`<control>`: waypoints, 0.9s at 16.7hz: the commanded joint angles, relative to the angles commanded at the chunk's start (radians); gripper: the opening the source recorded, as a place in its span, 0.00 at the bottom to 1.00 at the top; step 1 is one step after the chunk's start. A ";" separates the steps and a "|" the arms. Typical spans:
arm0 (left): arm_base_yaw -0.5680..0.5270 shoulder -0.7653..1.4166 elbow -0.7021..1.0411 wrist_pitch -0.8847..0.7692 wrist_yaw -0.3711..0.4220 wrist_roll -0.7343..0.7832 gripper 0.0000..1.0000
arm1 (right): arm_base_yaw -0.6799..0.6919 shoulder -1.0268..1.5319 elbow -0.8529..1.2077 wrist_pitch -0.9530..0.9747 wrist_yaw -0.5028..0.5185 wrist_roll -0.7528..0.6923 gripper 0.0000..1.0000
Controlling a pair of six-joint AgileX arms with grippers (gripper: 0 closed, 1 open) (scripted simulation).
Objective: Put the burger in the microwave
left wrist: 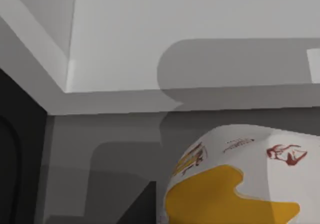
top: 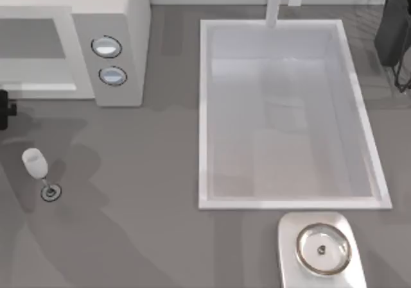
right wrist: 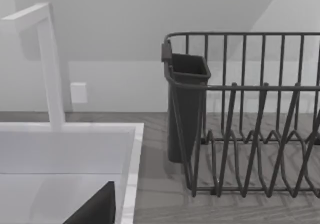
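The burger (left wrist: pixel 235 184), an off-white lump with a yellow patch and red marks, sits very close under the left wrist camera, in front of the white microwave (left wrist: pixel 200 34). My left gripper (top: pixel 4 108) shows as a dark piece at the table's left edge, just before the microwave (top: pixel 122 38) front, and appears shut on the burger. The microwave stands at the back left with its grey cavity and two round dials facing the table. My right gripper (right wrist: pixel 95 209) is out of the top view, its camera facing the sink's back right corner and the dish rack.
A clear wine glass (top: pixel 35 163) stands upright at the left, in front of the microwave. A big white sink (top: pixel 205 108) with a faucet (top: pixel 275 2) takes up the middle. A dark dish rack (top: pixel 395 31) is at the back right, and a silver round-topped object (top: pixel 321 249) at the front.
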 joint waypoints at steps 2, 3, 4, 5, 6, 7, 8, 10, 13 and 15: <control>-0.018 0.071 -0.007 0.201 0.016 -0.046 0.00 | 0.000 0.000 0.000 0.000 0.000 0.000 1.00; -0.029 0.103 -0.010 0.288 0.023 -0.070 0.00 | 0.000 0.000 0.000 0.000 0.000 0.000 1.00; -0.041 0.131 -0.012 0.364 0.030 -0.093 0.00 | 0.000 0.000 0.000 0.000 0.000 0.000 1.00; -0.053 0.155 -0.012 0.431 0.037 -0.114 0.00 | 0.000 0.000 0.000 0.000 0.000 0.000 1.00; -0.064 0.175 -0.010 0.487 0.043 -0.135 0.00 | 0.000 0.000 0.000 0.000 0.000 0.000 1.00; -0.075 0.191 -0.007 0.533 0.048 -0.152 0.00 | 0.000 0.000 0.000 0.000 0.000 0.000 1.00; -0.085 0.203 -0.004 0.568 0.052 -0.166 0.00 | 0.000 0.000 0.000 0.000 0.000 0.000 1.00; -0.097 0.214 0.001 0.607 0.057 -0.183 0.00 | 0.000 0.000 0.000 0.000 0.000 0.000 1.00; -0.098 0.215 0.001 0.611 0.057 -0.185 0.00 | 0.000 0.000 0.000 0.000 0.000 0.000 1.00; -0.094 0.211 -0.004 0.608 0.056 -0.182 0.00 | 0.000 0.000 0.000 0.000 0.000 0.000 1.00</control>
